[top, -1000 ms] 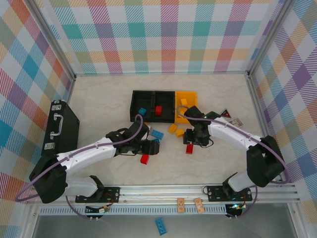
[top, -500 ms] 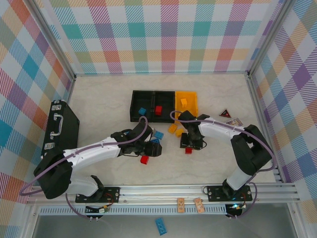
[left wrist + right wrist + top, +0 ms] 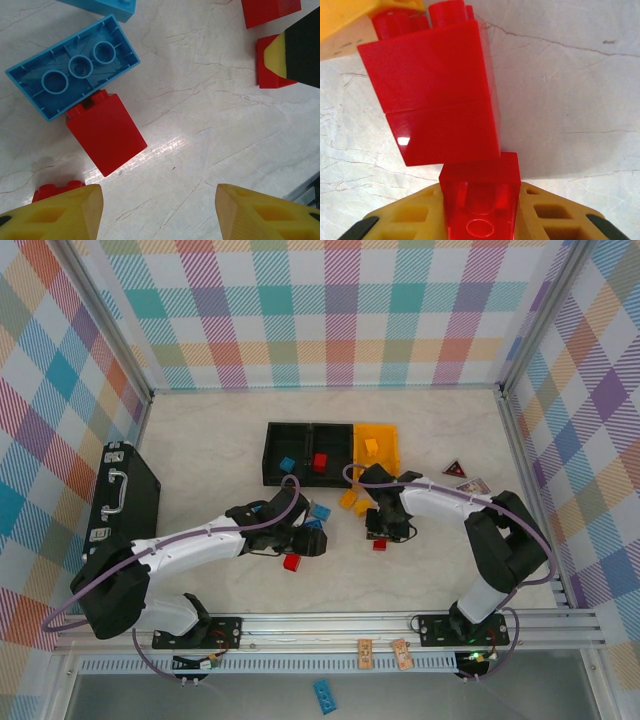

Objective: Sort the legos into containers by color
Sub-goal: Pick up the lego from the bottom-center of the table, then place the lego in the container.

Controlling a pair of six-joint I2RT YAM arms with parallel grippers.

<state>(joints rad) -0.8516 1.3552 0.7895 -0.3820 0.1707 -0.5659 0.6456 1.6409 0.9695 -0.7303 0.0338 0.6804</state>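
1. Nearest me, below the rail (image 3: 330, 625) that carries the arm bases, a stray blue brick (image 3: 325, 695) lies off the table (image 3: 200, 430).
2. On the table, a loose red brick (image 3: 292, 562) sits just in front of my left gripper (image 3: 306, 537).
3. In the left wrist view, that gripper's fingers (image 3: 65, 212) stand apart over bare table and grip nothing. Ahead of them an upturned blue brick (image 3: 72, 72) touches a red block (image 3: 106, 132).
4. To the right, my right gripper (image 3: 381, 532) is clamped on a small red brick (image 3: 480, 200) down at the tabletop. A larger red brick (image 3: 437, 100) touches it just beyond, and the corner of a yellow-orange brick (image 3: 355, 15) lies past that.
5. Farther out, two orange bricks (image 3: 348, 499) and a light blue brick (image 3: 320, 511) lie loose between the grippers and the bins. A black case (image 3: 125, 495) sits well off to the left.
6. Farthest, three bins touch in a row. The left black bin (image 3: 280, 480) holds a blue piece (image 3: 287, 464), the middle black bin (image 3: 335, 480) a red piece (image 3: 320, 462), and the yellow-orange bin (image 3: 385, 435) a yellow piece (image 3: 370, 446). Two small cards (image 3: 457, 468) lie to their right.
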